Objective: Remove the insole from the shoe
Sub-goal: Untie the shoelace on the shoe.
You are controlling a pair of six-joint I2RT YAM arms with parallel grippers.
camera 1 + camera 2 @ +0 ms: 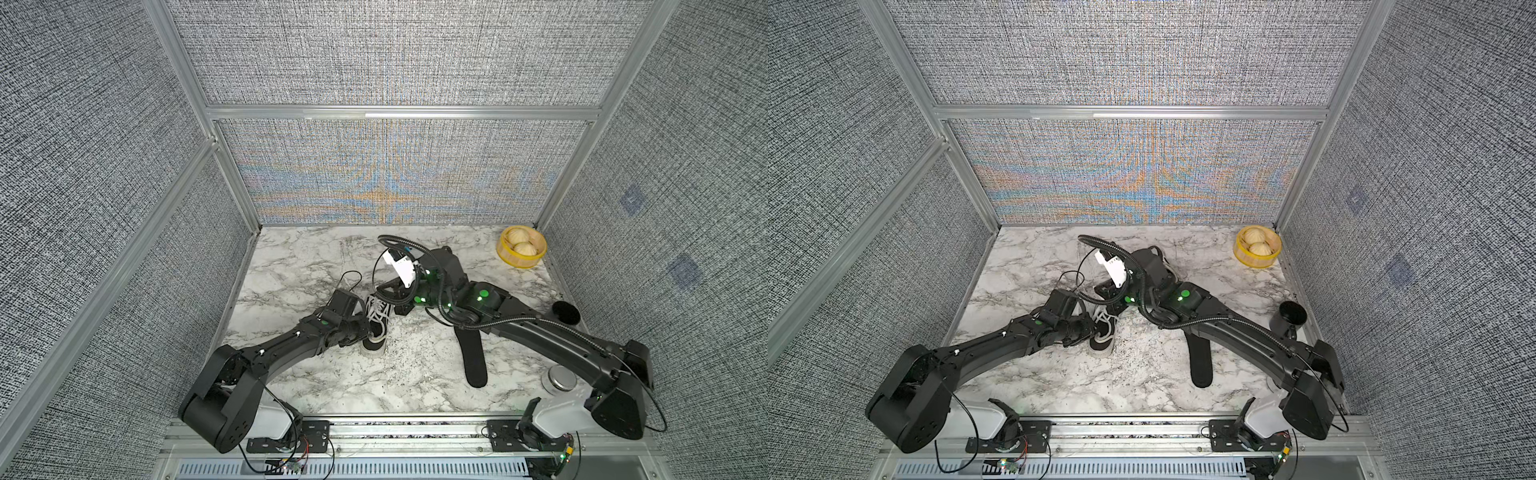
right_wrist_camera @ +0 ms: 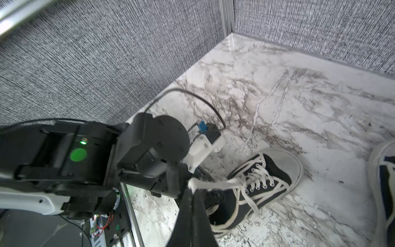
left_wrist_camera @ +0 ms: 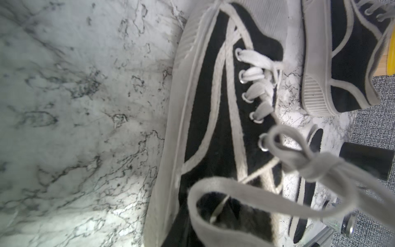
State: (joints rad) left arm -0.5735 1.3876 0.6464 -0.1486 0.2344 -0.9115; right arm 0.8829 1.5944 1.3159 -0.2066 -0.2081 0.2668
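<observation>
Near the middle of the marbled desk [image 1: 299, 266], a black shoe [image 1: 372, 348] with white laces and a pale rubber sole, plain in both top views. Stretched in from the near left, the left gripper [image 1: 368, 331], tips sunk into the shoe's ankle opening; its jaws partly shut, and the inside of the shoe out of sight. Angled across from the right, the right gripper [image 2: 192, 190], clenched tight on the end of a white lace [image 2: 224, 183], the lace drawn off the desk between fingertips and eyelets in the right wrist view. Already outside any shoe and flat on the desk: a long black insole [image 1: 473, 361], well apart from the laced shoe and on its right, far end tucked beneath the right forearm, touched by neither gripper. Farther back, under the right wrist, a second black shoe [image 3: 346, 53], largely covered by the arm in the top views. In the far right corner, a yellow basket [image 1: 519, 261] with two pale buns [image 1: 524, 248]. Along the right edge, a black cup [image 1: 565, 312] and, nearer, a round metal object [image 1: 559, 376] beside the right arm's base.
</observation>
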